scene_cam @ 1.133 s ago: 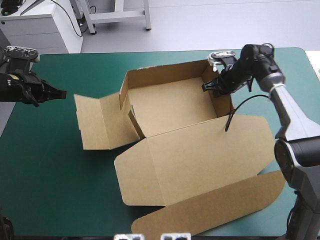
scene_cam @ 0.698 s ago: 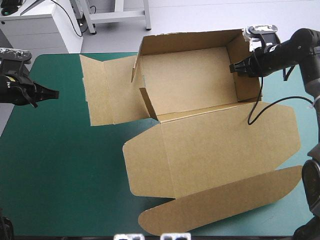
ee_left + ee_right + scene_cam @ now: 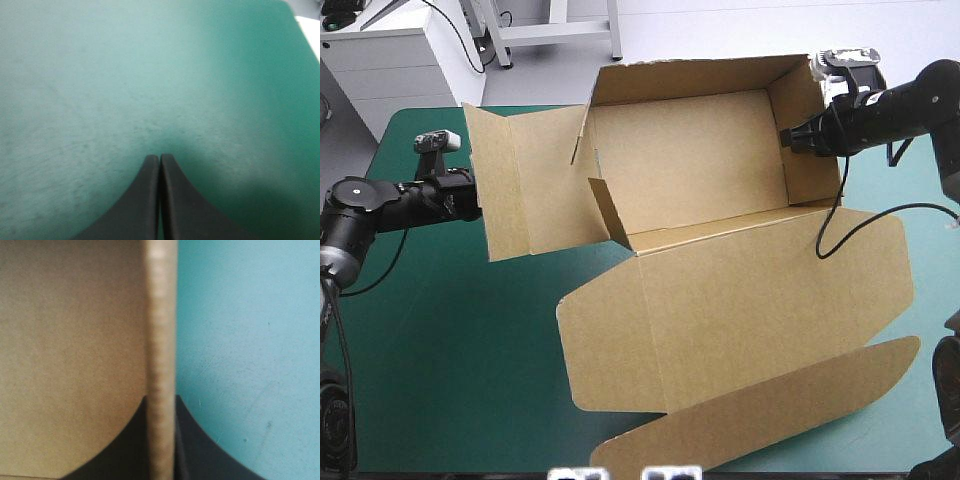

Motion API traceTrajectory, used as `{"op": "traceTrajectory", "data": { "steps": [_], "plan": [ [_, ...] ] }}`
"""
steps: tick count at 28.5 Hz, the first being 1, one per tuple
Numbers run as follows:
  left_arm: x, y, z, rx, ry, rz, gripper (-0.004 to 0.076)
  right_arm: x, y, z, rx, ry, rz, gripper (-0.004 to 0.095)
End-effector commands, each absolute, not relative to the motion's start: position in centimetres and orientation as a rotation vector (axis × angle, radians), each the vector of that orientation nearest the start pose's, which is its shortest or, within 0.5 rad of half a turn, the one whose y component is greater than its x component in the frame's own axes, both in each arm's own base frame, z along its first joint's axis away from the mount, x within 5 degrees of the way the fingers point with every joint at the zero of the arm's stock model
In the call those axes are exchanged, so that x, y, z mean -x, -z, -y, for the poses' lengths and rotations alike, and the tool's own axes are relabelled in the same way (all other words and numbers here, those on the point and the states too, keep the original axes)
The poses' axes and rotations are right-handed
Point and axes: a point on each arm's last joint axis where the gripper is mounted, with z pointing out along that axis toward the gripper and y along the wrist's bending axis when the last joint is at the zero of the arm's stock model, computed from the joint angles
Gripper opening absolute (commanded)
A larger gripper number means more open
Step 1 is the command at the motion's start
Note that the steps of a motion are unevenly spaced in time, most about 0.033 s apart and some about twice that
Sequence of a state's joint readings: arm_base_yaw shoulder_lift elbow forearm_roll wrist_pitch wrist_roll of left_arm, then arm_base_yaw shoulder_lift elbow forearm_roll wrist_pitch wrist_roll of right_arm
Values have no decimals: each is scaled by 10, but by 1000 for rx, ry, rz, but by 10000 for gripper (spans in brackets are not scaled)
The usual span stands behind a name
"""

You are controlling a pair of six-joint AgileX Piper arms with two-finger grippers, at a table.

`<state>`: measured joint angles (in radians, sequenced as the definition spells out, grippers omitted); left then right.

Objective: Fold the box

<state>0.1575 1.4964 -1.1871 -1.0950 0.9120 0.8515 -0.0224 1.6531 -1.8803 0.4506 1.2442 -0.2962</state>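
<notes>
The brown box (image 3: 690, 160) takes up the middle of the table. Its tray part lies toward 12 o'clock and seems tipped up off the teal-green cover (image 3: 440, 340). The lid (image 3: 740, 300) lies flat toward 5 o'clock, with its long tuck flap (image 3: 770, 410) at 6 o'clock.

At 2 o'clock the right gripper (image 3: 792, 137) pinches the tray's right wall. Its own camera shows the board edge (image 3: 161, 340) running straight up between the two black fingers (image 3: 130, 440), which are all but closed on it.

At 9 o'clock the left gripper (image 3: 468, 195) is at the outer edge of the spread left wing (image 3: 520, 180). I cannot tell whether it touches the wing or sits under it. Its fingers (image 3: 150, 200) are pressed together into one point, holding nothing, with only cover ahead of them.

The step in hand looks to me like raising that left wing into an end wall. To do it well, I would keep the right clamp firm, so the tray neither swings nor slides toward 3 o'clock when pushed. The closed left fingers should serve as a blunt pusher, working near the crease at the tray rather than at the free edge, where the board would simply bend. I would move slowly and mind the small inner flap (image 3: 605, 205), which should go inside the wall.
</notes>
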Motion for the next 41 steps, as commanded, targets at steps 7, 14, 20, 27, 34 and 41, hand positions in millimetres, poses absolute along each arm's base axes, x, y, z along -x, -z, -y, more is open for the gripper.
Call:
{"op": "traceTrajectory", "data": {
  "steps": [7,14,20,27,34,41],
  "plan": [
    [-299,-379,41,-351,1384,-1803,-9,-326,-463,-32,330,-494,-2297,-19],
    [-287,-392,62,-462,1424,-1770,-9,-328,-462,-28,295,-441,-2301,-18],
    [-276,-406,76,-520,1453,-1723,-8,-329,-460,-25,270,-387,-2317,-17],
    [-267,-411,95,-579,1508,-1693,-8,-331,-461,-34,262,-370,-2300,-17],
    [-265,-418,99,-591,1529,-1670,113,-333,-463,-53,283,-296,-2260,-17],
    [-265,-420,99,-576,1546,-1651,519,-333,-465,-67,279,-305,-2224,-17]
  ]
}}
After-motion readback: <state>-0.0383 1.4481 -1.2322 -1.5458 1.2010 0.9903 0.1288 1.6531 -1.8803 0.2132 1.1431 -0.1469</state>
